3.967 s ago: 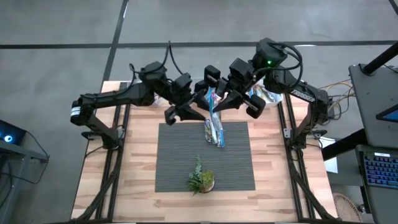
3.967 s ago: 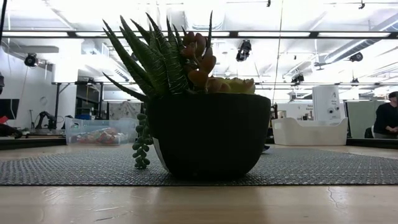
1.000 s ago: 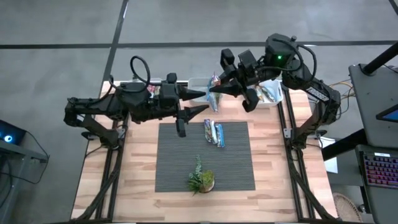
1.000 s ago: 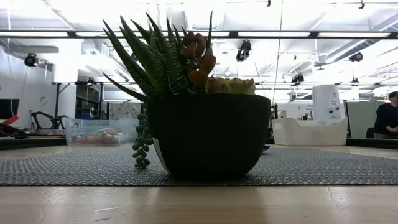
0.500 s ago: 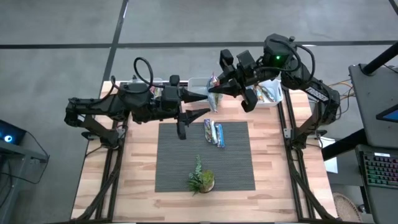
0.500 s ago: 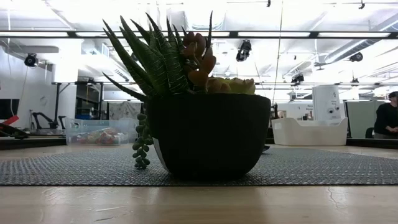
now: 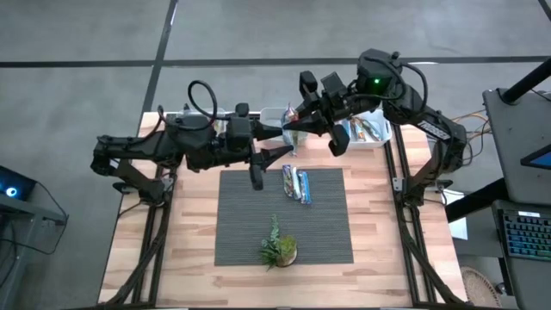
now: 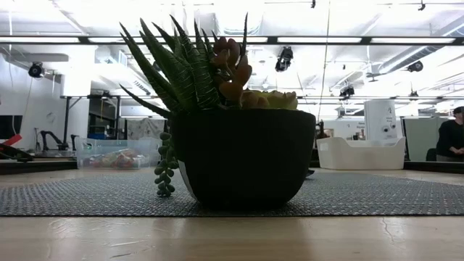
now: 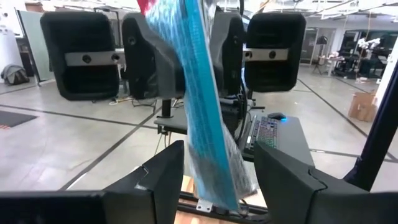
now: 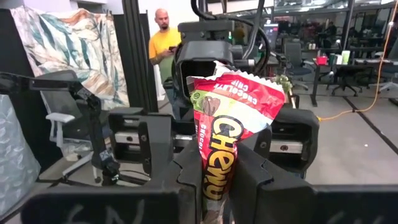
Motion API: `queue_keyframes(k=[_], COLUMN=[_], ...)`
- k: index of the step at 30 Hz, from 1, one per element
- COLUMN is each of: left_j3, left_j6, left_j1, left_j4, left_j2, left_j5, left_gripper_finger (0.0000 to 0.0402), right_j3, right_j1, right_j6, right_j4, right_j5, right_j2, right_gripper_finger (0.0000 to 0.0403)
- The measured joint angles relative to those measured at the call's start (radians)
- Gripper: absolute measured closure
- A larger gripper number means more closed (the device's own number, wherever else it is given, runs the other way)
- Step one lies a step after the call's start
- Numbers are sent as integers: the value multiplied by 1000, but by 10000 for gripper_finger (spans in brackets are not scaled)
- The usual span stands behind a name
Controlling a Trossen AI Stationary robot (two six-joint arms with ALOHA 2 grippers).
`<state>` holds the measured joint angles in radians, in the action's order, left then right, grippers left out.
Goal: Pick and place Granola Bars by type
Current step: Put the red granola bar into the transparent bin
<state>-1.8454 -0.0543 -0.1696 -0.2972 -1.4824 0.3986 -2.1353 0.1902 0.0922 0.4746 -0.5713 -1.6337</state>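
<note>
Right gripper: your right gripper point(image 7: 291, 127) hangs over the far edge of the table point(image 7: 198, 215), clenched on one granola bar point(image 10: 227, 146) in a red and white wrapper; the right wrist view shows the bar standing up between the fingers point(image 10: 186, 180).

Left gripper: your left gripper point(image 7: 277, 142) faces the right one across a short gap, jaws parted. In the left wrist view the bar's blue back hangs between the fingers point(image 9: 168, 177); whether they touch it you cannot tell.

Bars on the mat: three bars point(image 7: 295, 183) lie side by side, touching or nearly so, at the far end of the grey mat point(image 7: 250, 232).

Bins: one white bin point(image 7: 372, 129) at the far right corner holds more wrappers; a clear one, seen in the low view, also holds some. Their types cannot be read.

Plant: the potted plant point(image 7: 279, 247) stands near the mat's front edge, well apart from the bars.

Progress: by your pictures the sorting looks partly done, with one bar in the air not yet placed and three on the mat left to sort.
</note>
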Motion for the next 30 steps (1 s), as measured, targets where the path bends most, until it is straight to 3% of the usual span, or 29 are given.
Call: queue_keyframes(k=[19,30], left_j3=[0,0], left_j6=[-15,-24], left_j1=[7,9], left_j4=[12,14], left_j2=[-22,-22], left_j5=[0,-13], left_gripper_finger=[227,303], right_j3=[7,7], right_j1=[-3,-3], right_j6=[-7,-7], right_j4=[1,1], right_j5=[22,22], right_j2=[-5,-5], right_gripper_finger=[360,360])
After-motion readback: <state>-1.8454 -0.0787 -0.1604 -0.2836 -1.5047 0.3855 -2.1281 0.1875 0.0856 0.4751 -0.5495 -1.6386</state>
